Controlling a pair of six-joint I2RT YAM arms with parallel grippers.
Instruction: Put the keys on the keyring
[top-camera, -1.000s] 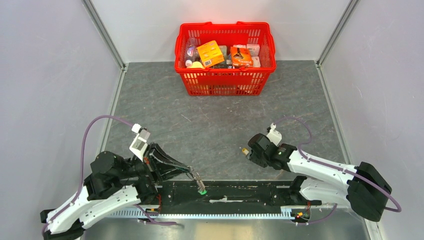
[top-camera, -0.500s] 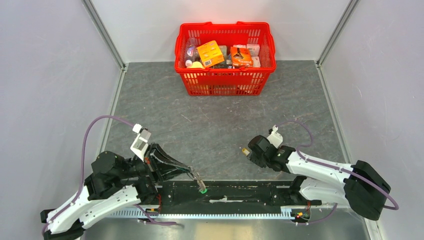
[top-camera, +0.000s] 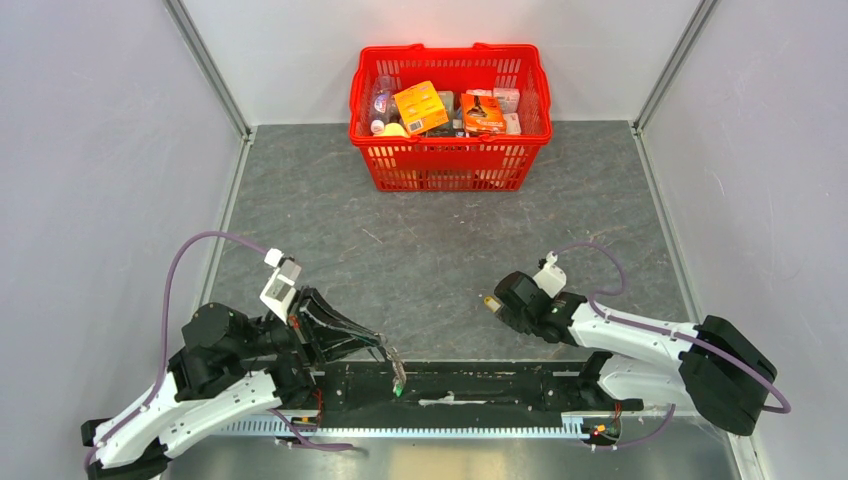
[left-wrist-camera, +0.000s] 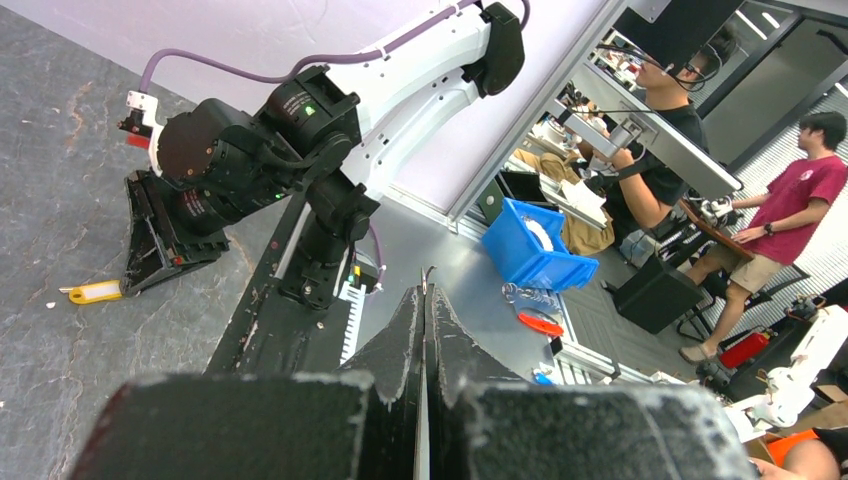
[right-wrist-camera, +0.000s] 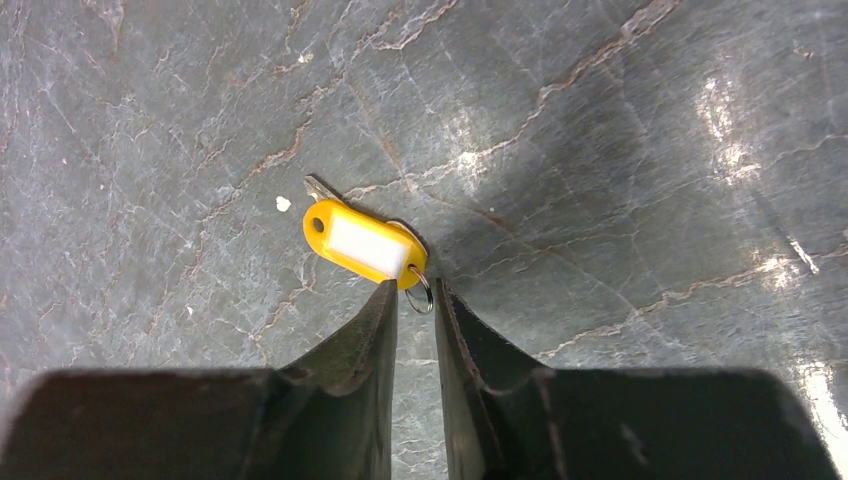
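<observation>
My left gripper (top-camera: 383, 350) is shut on a thin metal piece, the keyring (left-wrist-camera: 424, 278), which pokes out past the closed tips. From it a short chain hangs down with the green key (top-camera: 398, 389) at its end, over the black base rail. The strap cannot be made out. The yellow-orange key (right-wrist-camera: 362, 243) lies flat on the grey table, its small split ring (right-wrist-camera: 420, 293) toward me. My right gripper (right-wrist-camera: 417, 292) is low over the table, jaws narrowly apart with the split ring between the tips. The yellow key also shows in the left wrist view (left-wrist-camera: 95, 292).
A red basket (top-camera: 450, 168) full of packets stands at the back centre. A black rail (top-camera: 500, 392) with the arm bases runs along the near edge. Grey walls close in the left, right and back sides.
The green key under my left gripper has dropped slightly lower and swung a little left. My right arm has shifted slightly nearer; its tips stay at the yellow key.
</observation>
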